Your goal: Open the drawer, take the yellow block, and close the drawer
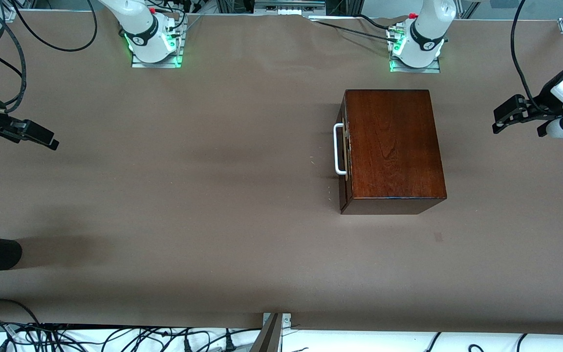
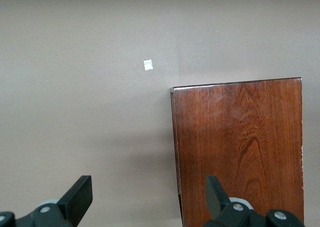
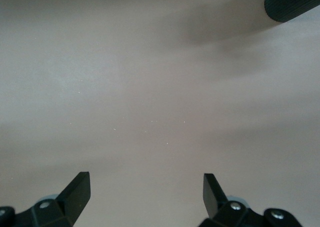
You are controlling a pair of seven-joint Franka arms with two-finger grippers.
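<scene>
Nothing has been touched yet, by the look of it. The glossy dark reddish-brown wooden box (image 1: 393, 146) sits on the brown table (image 1: 188, 195), toward the left arm's end and close to that arm's base. Its drawer (image 1: 343, 151) is pushed fully in, so only the thin dark front shows, carrying a white loop handle (image 1: 338, 148) that faces the right arm's end of the table. That facing suggests the pull will have to run along the table toward the right arm.

The small yellow block is nowhere in sight; I judge it lies shut inside the drawer.

The left gripper (image 1: 518, 121) hangs over the table's edge at the left arm's end, jaws spread wide and holding nothing; its wrist view looks down on the box's lid. The right gripper (image 1: 37, 134) waits over bare table at the right arm's end, well apart from the box, its fingers (image 3: 77, 189) likewise spread and empty.

The box's polished grain catches the light, its corners crisp and square.
</scene>
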